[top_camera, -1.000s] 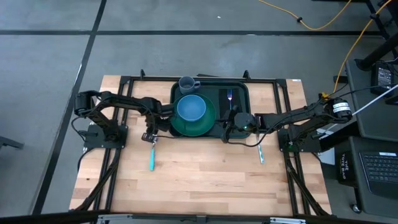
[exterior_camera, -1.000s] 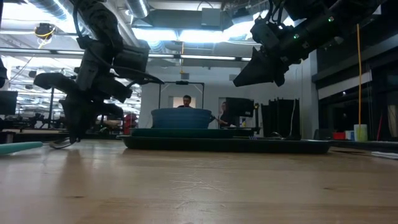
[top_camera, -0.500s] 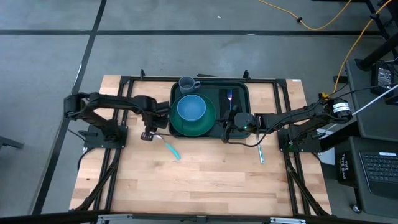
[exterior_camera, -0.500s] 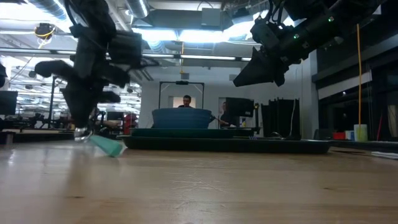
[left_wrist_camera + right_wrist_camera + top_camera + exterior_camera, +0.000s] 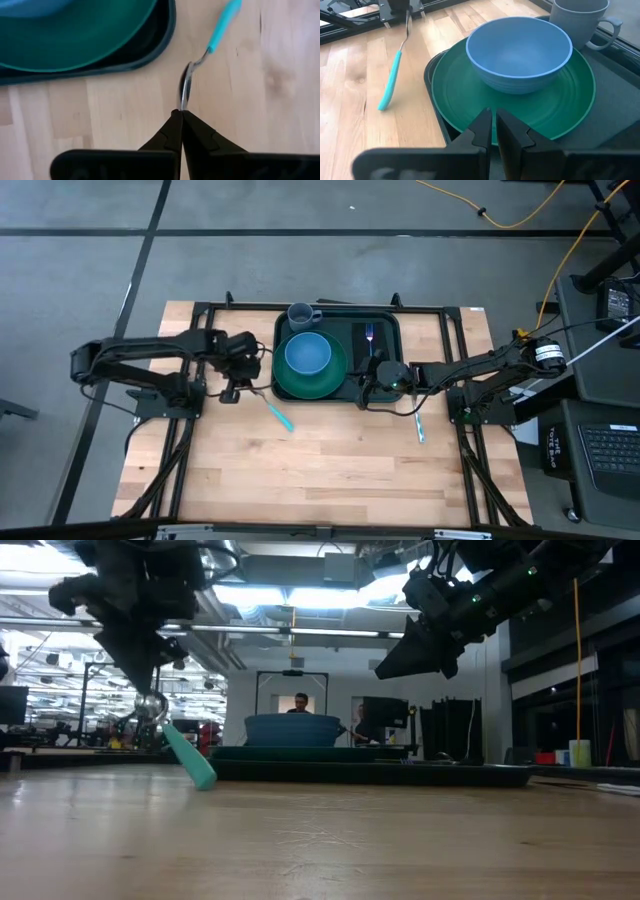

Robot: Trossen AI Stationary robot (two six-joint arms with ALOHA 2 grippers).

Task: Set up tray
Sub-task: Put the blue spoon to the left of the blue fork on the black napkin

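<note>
The dark green tray (image 5: 388, 330) lies at the table's far middle. It carries a green plate (image 5: 335, 377), a blue bowl (image 5: 307, 353), a grey mug (image 5: 303, 314), and a fork on a black napkin (image 5: 368, 338). Just left of the tray, my left gripper (image 5: 240, 388) is shut on a teal-handled spoon (image 5: 279, 418). My right gripper (image 5: 363, 386) hangs shut above the tray's near right part; its wrist view shows nothing between its fingers (image 5: 487, 131), which point at the plate (image 5: 450, 90). My left gripper pinches the spoon's metal bowl end (image 5: 184, 97) between its two fingertips. The fingers come steeply from above. The spoon slants down from them toward the table's near right, teal handle (image 5: 190, 762) lowest. Whether the handle's free end touches the table, I cannot tell.
Another teal-handled utensil (image 5: 419, 428) lies on the bare wood right of the tray's near corner. A black frame (image 5: 205, 310) borders the table's far and side edges. The near half of the tabletop (image 5: 330, 480) is bare wood.
My left gripper has risen from the table with the spoon and tipped more steeply downward. The spoon, which lay flat pointing toward the near edge, now hangs tilted by its bowl end. Its handle has swung toward the table's right.
</note>
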